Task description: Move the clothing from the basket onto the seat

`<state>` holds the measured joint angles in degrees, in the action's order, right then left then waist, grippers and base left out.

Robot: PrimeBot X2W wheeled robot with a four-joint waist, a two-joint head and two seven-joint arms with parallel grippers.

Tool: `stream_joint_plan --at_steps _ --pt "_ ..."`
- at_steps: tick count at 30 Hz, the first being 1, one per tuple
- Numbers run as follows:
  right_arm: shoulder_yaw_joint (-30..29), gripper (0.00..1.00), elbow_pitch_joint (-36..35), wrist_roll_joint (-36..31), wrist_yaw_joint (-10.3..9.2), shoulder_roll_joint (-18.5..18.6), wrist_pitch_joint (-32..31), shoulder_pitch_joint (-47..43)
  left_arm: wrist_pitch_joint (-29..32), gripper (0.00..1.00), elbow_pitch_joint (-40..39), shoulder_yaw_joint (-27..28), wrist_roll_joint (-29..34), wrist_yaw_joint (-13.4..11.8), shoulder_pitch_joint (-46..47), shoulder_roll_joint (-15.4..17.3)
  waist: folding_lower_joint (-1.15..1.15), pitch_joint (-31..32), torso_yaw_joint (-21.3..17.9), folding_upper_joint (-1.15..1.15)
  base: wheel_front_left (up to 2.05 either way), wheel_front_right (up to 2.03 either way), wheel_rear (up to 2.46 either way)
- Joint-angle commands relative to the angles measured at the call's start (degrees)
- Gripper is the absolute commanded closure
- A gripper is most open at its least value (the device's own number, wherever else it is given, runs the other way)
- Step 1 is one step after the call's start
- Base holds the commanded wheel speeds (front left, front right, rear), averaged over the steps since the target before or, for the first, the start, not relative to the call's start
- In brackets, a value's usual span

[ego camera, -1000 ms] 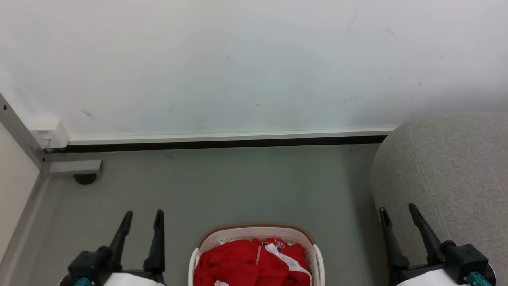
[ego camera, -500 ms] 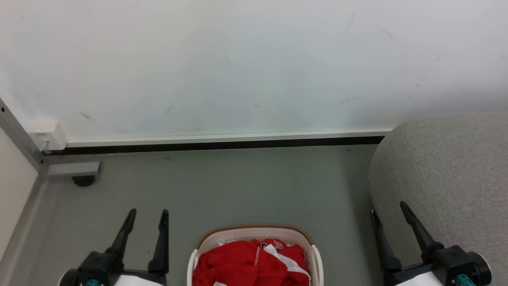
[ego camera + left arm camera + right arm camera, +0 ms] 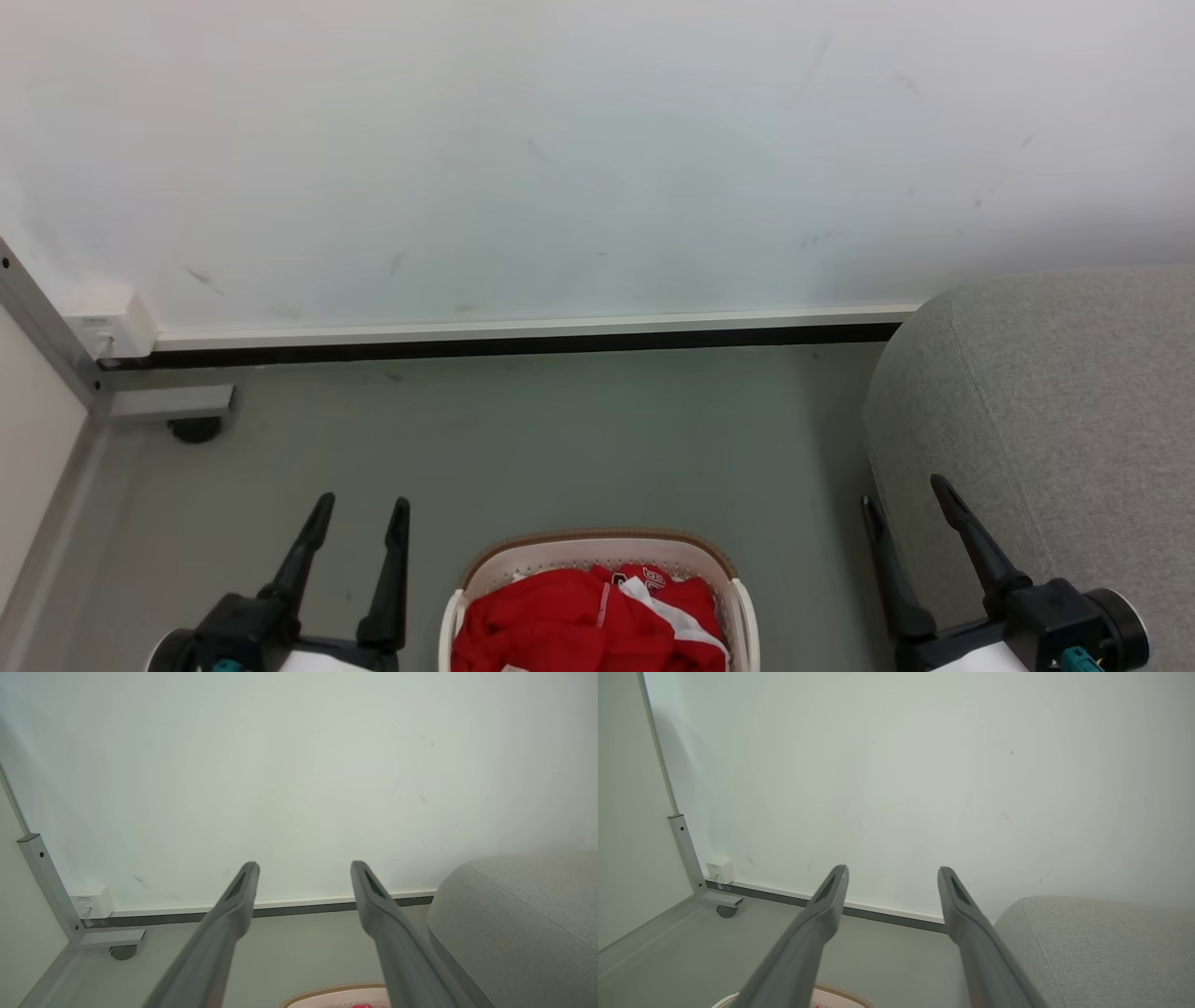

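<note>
Crumpled red clothing [image 3: 579, 621] with white trim lies in the white basket [image 3: 597, 549] with a brown rim, at the bottom middle of the head view. The light grey seat [image 3: 1055, 401] rises at the right; it also appears as the seat [image 3: 523, 919] and the seat [image 3: 1101, 947] in the wrist views. My left gripper [image 3: 362, 509] stands open left of the basket, holding nothing. My right gripper [image 3: 904, 490] stands open right of the basket, against the seat's front corner. The left gripper [image 3: 303, 865] and right gripper [image 3: 892, 870] fingers spread wide toward the wall. A sliver of basket rim [image 3: 336, 991] shows low.
A white wall [image 3: 560, 159] with a dark skirting strip closes the far side. A grey metal post foot with a castor [image 3: 191, 425] and a small white box [image 3: 107, 327] sit at the left corner. Grey floor [image 3: 560, 439] lies between the basket and the wall.
Both grippers have drifted slightly inward toward the basket, the left to the right and the right to the left. The whole head view has shifted a little. Both stay open.
</note>
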<state>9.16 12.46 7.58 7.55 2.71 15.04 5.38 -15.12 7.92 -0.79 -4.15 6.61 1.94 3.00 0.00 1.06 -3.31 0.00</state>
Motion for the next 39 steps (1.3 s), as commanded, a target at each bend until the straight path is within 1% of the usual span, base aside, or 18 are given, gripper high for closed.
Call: stream_joint_plan --at_steps 1,14,21,26,32,39 --pt "0.07 0.00 0.10 0.30 -0.12 0.33 0.22 0.20 -0.05 0.00 0.17 0.18 -0.32 0.24 -0.48 0.09 0.00 -0.03 -0.01 0.00 0.00 0.00 0.00" --pt "0.06 0.00 0.24 0.20 -0.12 0.33 0.21 0.27 -0.05 0.00 0.62 0.64 -1.66 0.54 -0.03 -0.03 0.00 -0.20 -0.10 0.00 0.00 0.00 0.00" --pt "0.07 0.00 -0.09 0.58 -0.12 0.33 0.21 0.89 -0.05 0.00 0.77 0.72 -2.89 0.64 0.60 -0.03 0.00 -1.26 -0.90 0.00 0.00 0.00 0.00" --pt "0.10 0.00 -0.33 0.89 -0.12 0.32 0.21 1.23 -0.05 0.00 1.09 0.76 -2.68 0.69 0.82 -0.03 0.00 -2.41 -2.19 0.00 0.00 0.00 0.00" --pt "0.00 0.00 -1.17 0.88 -0.12 0.30 0.20 2.40 -0.05 0.00 1.94 0.67 -2.51 0.71 2.35 -0.02 0.00 -5.46 -4.27 0.00 0.00 0.00 0.00" --pt "-0.51 0.00 -2.18 0.32 -0.12 0.31 0.12 5.10 -0.05 0.00 4.85 0.16 -1.14 0.80 5.80 0.08 0.00 -10.06 -7.95 0.00 0.00 0.00 0.00"
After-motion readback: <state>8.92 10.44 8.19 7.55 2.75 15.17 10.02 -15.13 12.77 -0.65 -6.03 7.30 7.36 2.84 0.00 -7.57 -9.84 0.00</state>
